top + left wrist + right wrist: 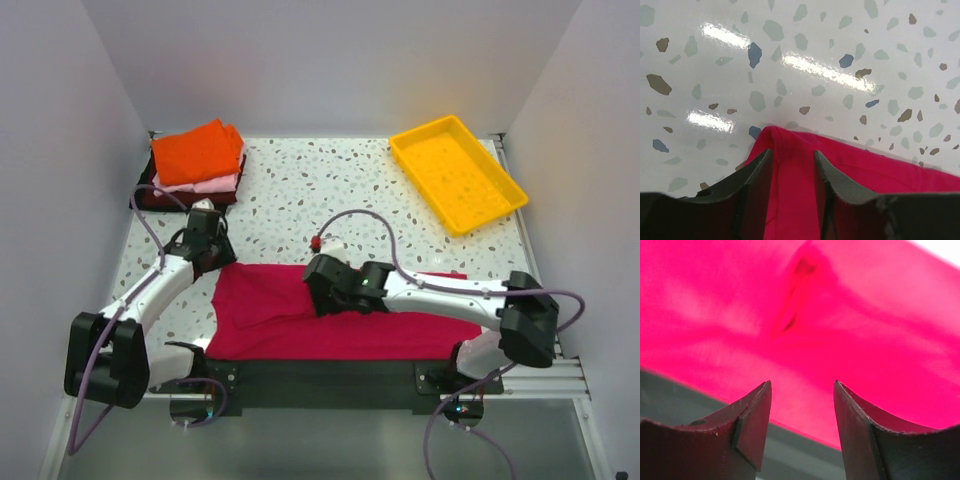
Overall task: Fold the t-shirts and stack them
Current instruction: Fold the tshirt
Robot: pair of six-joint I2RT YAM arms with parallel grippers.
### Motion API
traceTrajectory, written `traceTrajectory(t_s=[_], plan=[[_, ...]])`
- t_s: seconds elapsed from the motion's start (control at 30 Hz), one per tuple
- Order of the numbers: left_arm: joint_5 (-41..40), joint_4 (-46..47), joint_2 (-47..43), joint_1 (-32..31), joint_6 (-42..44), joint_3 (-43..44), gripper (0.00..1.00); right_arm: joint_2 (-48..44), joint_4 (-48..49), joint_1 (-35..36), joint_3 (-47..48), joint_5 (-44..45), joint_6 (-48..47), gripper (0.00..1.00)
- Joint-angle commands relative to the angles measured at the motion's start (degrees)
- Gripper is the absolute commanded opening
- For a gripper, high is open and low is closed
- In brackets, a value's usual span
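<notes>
A crimson-magenta t-shirt (280, 330) lies spread flat along the near edge of the table. My left gripper (212, 258) is at its far left corner. In the left wrist view its jaws (793, 157) stand apart with the shirt's corner (790, 190) between the fingers, and the shirt is not clamped. My right gripper (316, 287) is open and empty, low over the middle of the shirt; its wrist view shows the open jaws (801, 387) above the cloth (790, 300) near its front hem. Folded orange (198, 150), pale pink (205, 185) and dark maroon (150, 198) shirts are stacked at the back left.
A yellow plastic tray (457, 172) sits at the back right, empty. White walls close in the table on three sides. A dark strip (670, 390) runs along the table's front edge under the shirt's hem. Speckled tabletop (815, 60) lies beyond the shirt's corner.
</notes>
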Motion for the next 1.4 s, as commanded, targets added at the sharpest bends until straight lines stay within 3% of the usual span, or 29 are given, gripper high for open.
traceTrajectory(t_s=[0.0,0.17,0.37,0.63,0.87,1.0,1.37], plan=[[-1.20,-1.67,-2.62,0.48,1.11,2.46,0.43,-6.89,0.84,-6.05,-5.32,5.42,-0.71,0.56],[0.91,-2.45,-5.87,0.13,0.58,1.67,0.45,-11.38,0.43,-11.84,-7.90,11.30,-3.09,0.56],[0.65,-5.18,-11.32,-2.24,-0.65,1.40,0.46,-14.81,0.67,-23.61,-14.39,9.47,-5.20,0.56],[-4.53,-4.57,-14.14,-20.86,-7.94,1.93,0.51,-20.61,1.20,-42.61,-22.39,3.41,-9.77,0.63],[-11.74,-1.58,-4.32,-36.50,-11.37,4.47,0.66,-26.06,2.60,-60.79,-27.58,-6.51,-10.04,0.73],[-16.31,-1.32,2.28,-44.41,-12.34,8.95,0.72,-29.75,3.05,-65.91,-30.57,-10.31,-8.28,0.78],[-21.15,-3.16,13.97,-49.61,-11.46,12.65,0.71,-34.67,-1.69,-72.07,-30.22,-10.66,-5.99,0.89]])
